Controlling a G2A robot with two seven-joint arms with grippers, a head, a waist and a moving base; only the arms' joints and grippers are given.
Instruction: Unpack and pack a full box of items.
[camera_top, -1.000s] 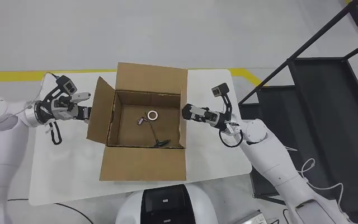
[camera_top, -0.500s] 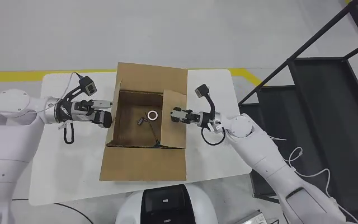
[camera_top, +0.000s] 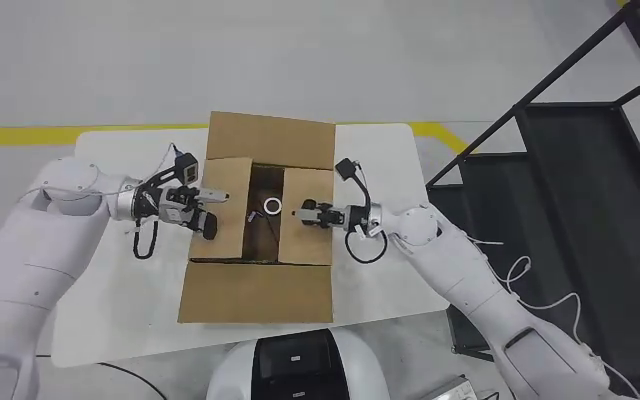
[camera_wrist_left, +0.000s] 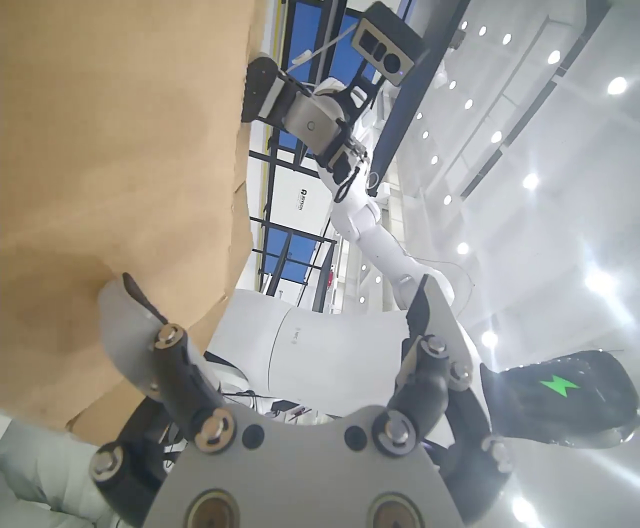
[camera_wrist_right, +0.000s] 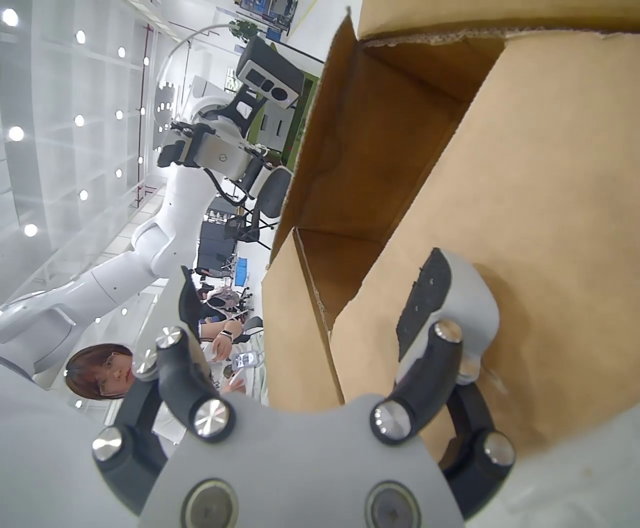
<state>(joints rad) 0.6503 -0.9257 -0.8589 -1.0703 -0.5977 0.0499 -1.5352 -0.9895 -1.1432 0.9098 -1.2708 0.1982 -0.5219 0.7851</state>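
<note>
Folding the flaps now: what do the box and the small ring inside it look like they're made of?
The box looks like plain brown corrugated cardboard with a matte finish. Its flap edges look ragged and layered in the right wrist view. The ring is pale and whitish, perhaps a tape roll or plastic, but it is too small to tell.

1. A green lightning-bolt sign (camera_wrist_left: 555, 386) glows on a glossy black housing (camera_wrist_left: 595, 400), well apart from the cardboard box (camera_wrist_left: 125, 150).
2. A short line of dark print (camera_wrist_left: 302, 199) with a small logo stands on a white wall panel (camera_wrist_left: 292, 220), just past the cardboard box's flap edge (a brand mark, so left unread).
</note>
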